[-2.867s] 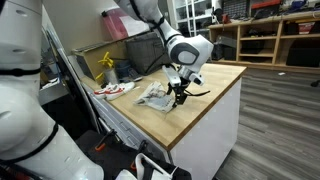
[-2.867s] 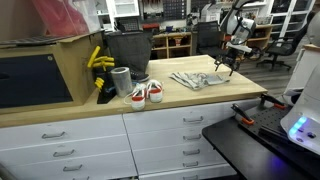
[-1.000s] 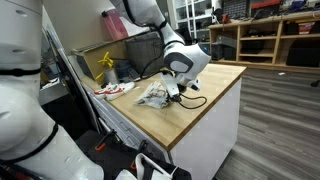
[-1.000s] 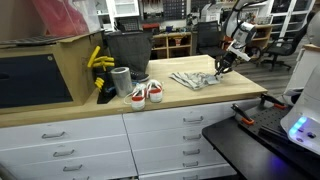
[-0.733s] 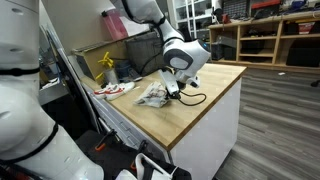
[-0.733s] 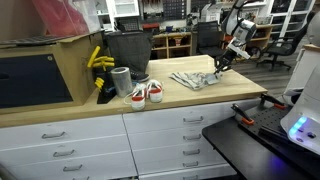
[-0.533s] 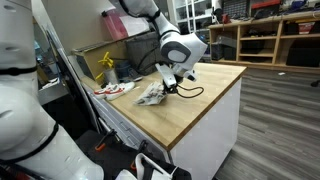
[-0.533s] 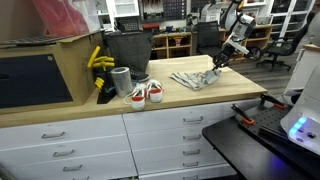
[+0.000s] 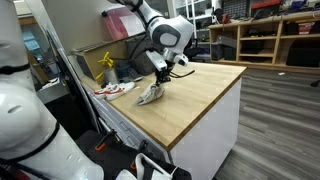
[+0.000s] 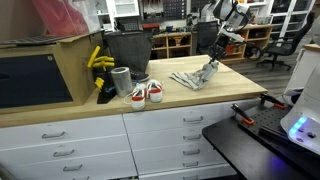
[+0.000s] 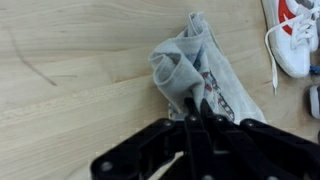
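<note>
A grey cloth (image 11: 196,62) with a printed patch lies crumpled on the wooden worktop (image 11: 70,80). My gripper (image 11: 195,104) is shut on one edge of it, and that edge is lifted off the wood. In both exterior views the gripper (image 9: 160,74) (image 10: 212,63) hangs a little above the worktop. The cloth (image 9: 150,94) (image 10: 193,80) trails down from it onto the wood. The pinched part is hidden between the black fingers (image 11: 186,112).
A pair of white and red sneakers (image 10: 145,93) (image 9: 114,89) (image 11: 291,40) sits near the cloth. Behind them stand a grey cup (image 10: 121,80), a black bin (image 10: 125,48) and a yellow object (image 10: 97,60). The worktop's edge (image 9: 205,118) drops to the floor.
The gripper has moved across the worktop towards the sneakers and risen slightly, pulling the held edge of the cloth over the rest. It has gone from open to shut on the cloth.
</note>
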Controlling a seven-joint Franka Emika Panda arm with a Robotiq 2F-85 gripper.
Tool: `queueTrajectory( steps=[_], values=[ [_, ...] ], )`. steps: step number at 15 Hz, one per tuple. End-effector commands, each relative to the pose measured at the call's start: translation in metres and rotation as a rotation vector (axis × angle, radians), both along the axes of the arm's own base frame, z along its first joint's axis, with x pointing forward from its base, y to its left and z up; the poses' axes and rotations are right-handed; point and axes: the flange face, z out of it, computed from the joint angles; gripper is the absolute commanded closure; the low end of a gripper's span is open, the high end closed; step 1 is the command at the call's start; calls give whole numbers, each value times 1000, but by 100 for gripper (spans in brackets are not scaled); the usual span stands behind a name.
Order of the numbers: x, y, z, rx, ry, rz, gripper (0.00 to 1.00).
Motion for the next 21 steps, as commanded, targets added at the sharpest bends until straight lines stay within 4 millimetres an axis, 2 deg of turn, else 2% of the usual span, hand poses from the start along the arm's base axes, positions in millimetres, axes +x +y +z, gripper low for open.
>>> queueTrajectory(
  steps=[1,6,14,21],
  values=[
    [0,11,16,-46,51,20,98],
    [3,20,16,-102,90,62,98],
    [7,22,22,-136,116,113,98],
    [15,34,25,-173,167,76,98]
  ],
)
